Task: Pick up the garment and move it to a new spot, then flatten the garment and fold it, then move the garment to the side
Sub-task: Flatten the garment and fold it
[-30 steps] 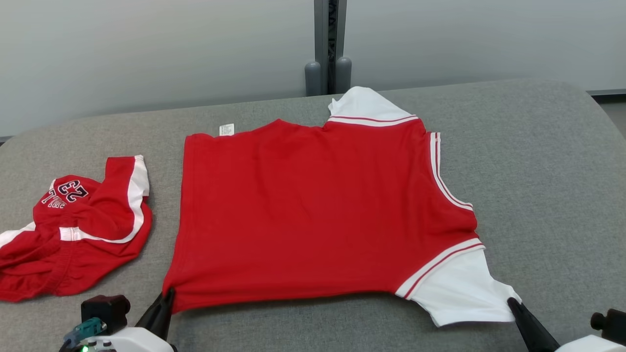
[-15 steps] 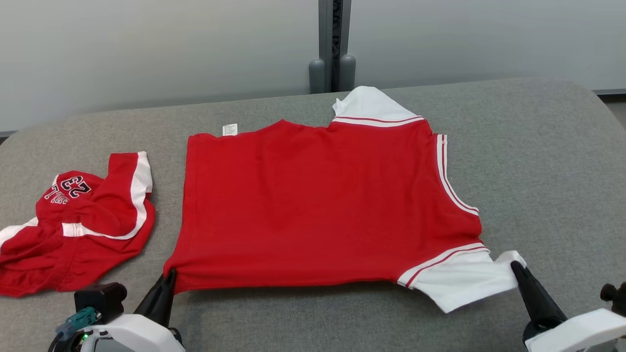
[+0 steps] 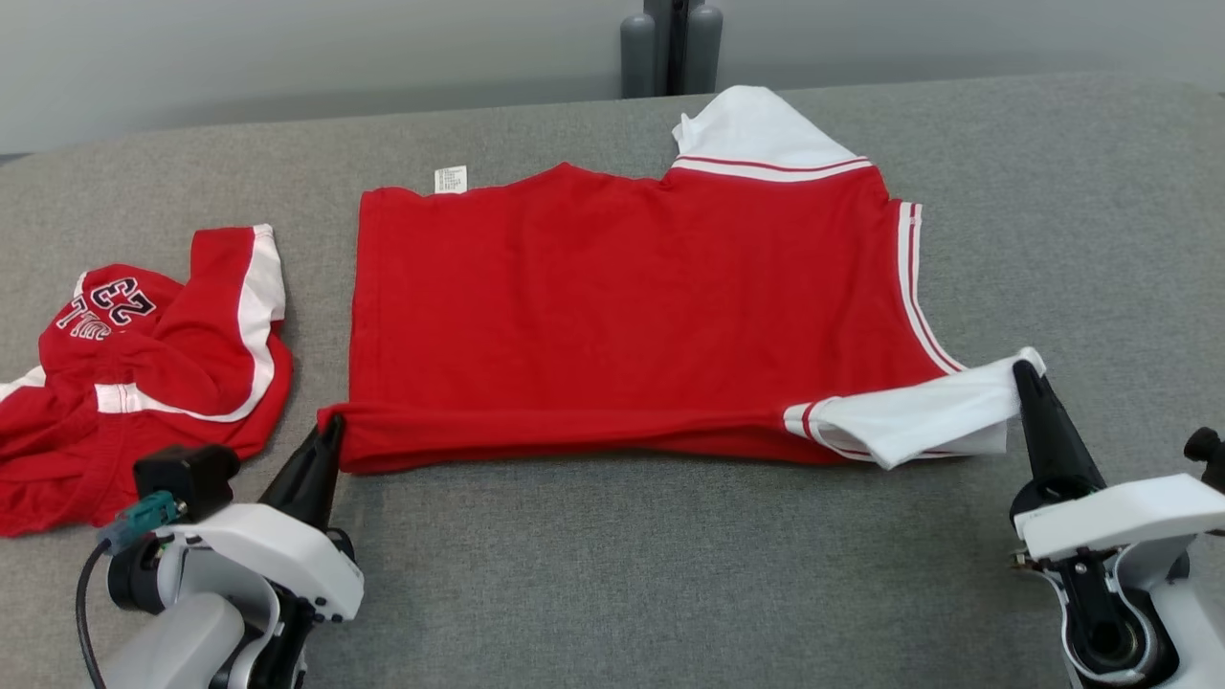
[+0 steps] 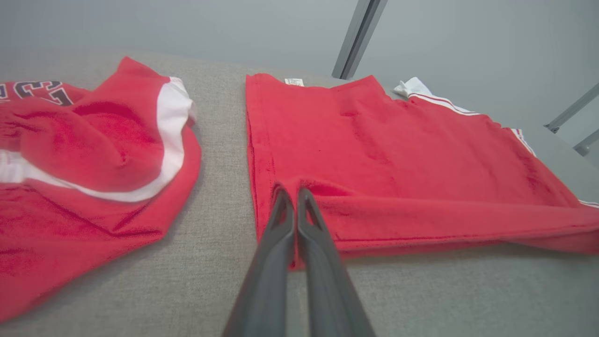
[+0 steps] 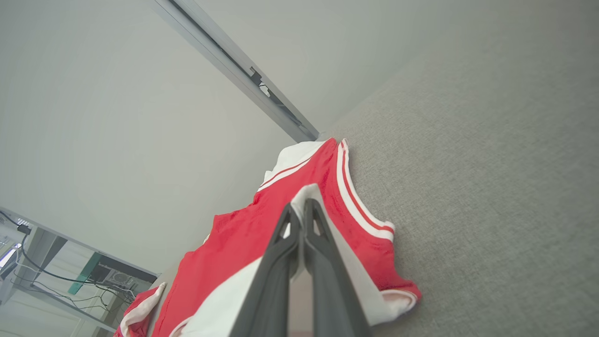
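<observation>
While left fingers (image 3: pixel 312 465) clamped the near hem corner of the shirt (image 3: pixel 622 306) and right fingers (image 3: pixel 1043 423) clamped its sleeve (image 3: pixel 919 417), the rest lay beyond both, long axis running between them.

The shirt (image 3: pixel 622 306) is red with white sleeves (image 3: pixel 766 129) and striped trim, the shorts (image 3: pixel 172 373) red-and-white, the tabletop (image 3: pixel 670 574) grey.

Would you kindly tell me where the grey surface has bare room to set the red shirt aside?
A bare stretch of grey surface lies right of the red shirt. A near strip runs between the left pincer and right pincer. The left is crowded by the crumpled red shorts.
</observation>
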Controlling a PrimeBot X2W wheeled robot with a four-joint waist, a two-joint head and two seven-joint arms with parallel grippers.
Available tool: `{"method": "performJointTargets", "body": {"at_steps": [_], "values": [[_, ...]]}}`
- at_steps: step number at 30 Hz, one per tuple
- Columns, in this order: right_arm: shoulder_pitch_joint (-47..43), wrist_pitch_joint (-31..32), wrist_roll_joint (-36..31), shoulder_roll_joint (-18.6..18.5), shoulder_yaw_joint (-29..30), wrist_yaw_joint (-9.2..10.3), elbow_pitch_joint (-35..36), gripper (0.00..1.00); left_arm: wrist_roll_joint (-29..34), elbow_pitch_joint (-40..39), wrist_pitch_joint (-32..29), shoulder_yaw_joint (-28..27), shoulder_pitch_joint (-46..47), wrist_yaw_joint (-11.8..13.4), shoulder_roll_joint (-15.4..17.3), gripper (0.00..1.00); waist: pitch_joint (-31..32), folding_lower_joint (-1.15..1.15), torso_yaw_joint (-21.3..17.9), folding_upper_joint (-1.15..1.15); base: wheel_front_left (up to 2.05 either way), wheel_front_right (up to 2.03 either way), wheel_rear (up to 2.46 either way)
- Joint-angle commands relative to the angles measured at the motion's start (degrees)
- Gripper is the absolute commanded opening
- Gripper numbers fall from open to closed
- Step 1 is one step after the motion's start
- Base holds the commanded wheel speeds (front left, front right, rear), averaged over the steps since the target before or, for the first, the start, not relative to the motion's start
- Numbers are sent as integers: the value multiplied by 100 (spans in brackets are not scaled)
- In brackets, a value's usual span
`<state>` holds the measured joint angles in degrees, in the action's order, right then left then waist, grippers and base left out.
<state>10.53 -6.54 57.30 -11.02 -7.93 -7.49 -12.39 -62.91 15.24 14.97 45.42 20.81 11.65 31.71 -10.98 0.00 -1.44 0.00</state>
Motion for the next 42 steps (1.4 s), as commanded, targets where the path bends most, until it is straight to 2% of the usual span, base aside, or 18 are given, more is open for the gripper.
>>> {"method": "performJointTargets", "body": {"at_steps": [1,9,16,26,30,42], "values": [[235,-102,-35,3,-9,-2,-136,0,71,180,-4,-30,264,-107,-29,0,-201,0,72,0,0,0,0],[1048,-437,-27,-69,-234,-2,-727,0,203,920,3,-18,937,-497,-340,0,-573,0,125,0,0,0,0],[1501,-648,65,-142,-429,-2,-1123,0,471,1479,10,77,1296,-671,-508,0,-745,0,143,0,0,0,0],[2076,-804,73,-297,-806,-2,-1766,0,434,2114,-108,94,1788,-909,-841,0,-853,0,167,0,0,0,0],[2274,-844,35,-350,-954,-2,-1955,0,328,2240,-236,55,1926,-1018,-941,0,-881,0,168,0,0,0,0],[2679,-874,54,-428,-1301,-2,-2349,0,-470,2212,-976,-359,2184,-1030,-1098,0,-940,0,185,0,0,0,0]]}}
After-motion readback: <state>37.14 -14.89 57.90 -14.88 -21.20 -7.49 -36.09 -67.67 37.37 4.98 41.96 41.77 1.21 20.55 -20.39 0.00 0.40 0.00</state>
